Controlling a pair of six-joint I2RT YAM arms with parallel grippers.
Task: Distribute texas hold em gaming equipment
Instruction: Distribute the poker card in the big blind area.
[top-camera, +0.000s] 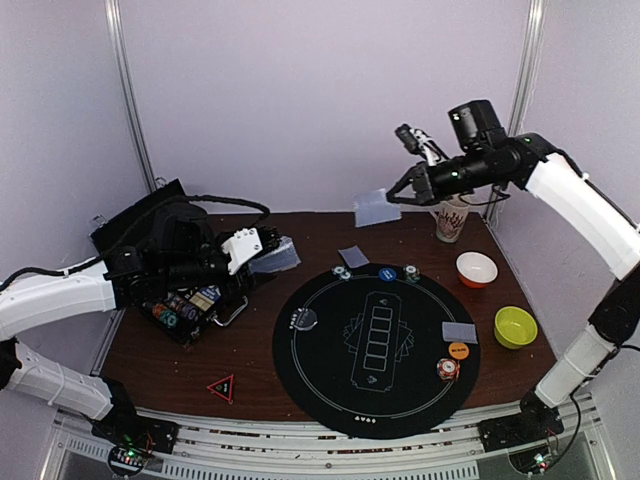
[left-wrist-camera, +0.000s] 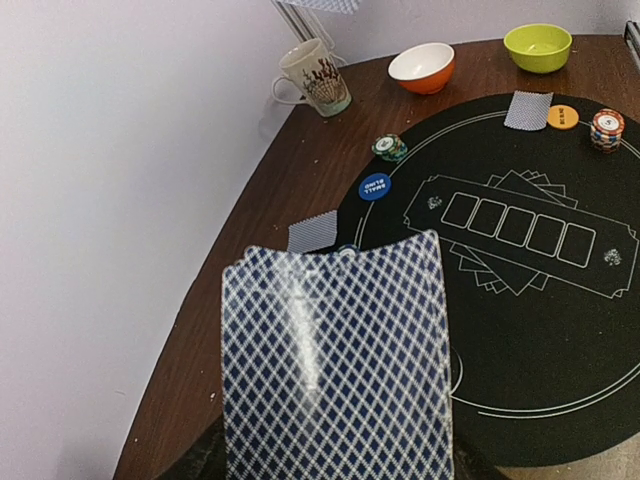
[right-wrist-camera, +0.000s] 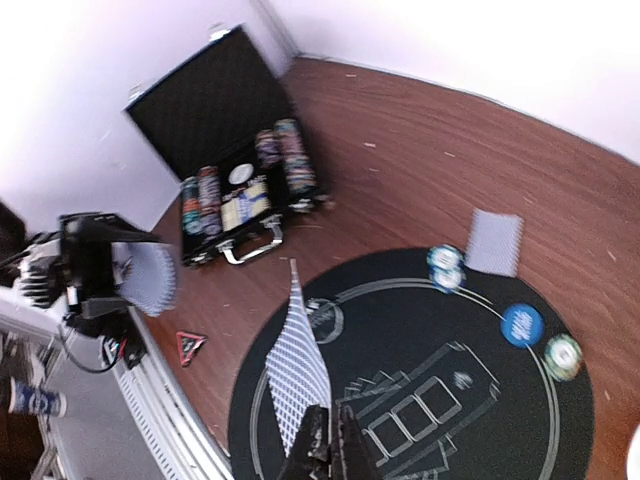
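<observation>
The blue button (left-wrist-camera: 373, 187) at the rim of the black mat (left-wrist-camera: 540, 330) is showing white lettering, seemingly "SMALL BLIND"; nothing else is legible.

Matt black mat (top-camera: 320, 385) on brown wood-grain table (top-camera: 250, 350); glossy cards (left-wrist-camera: 335, 370); glazed orange bowl (left-wrist-camera: 425, 82).

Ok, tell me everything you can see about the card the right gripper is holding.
The card is a thin playing card with a blue-and-white diamond-lattice back; its face is not shown. The right gripper is shut on one end, holding it in the air, clear of the table. In the wrist view it rises from the grip, slightly bowed. Nothing else touches it.
</observation>
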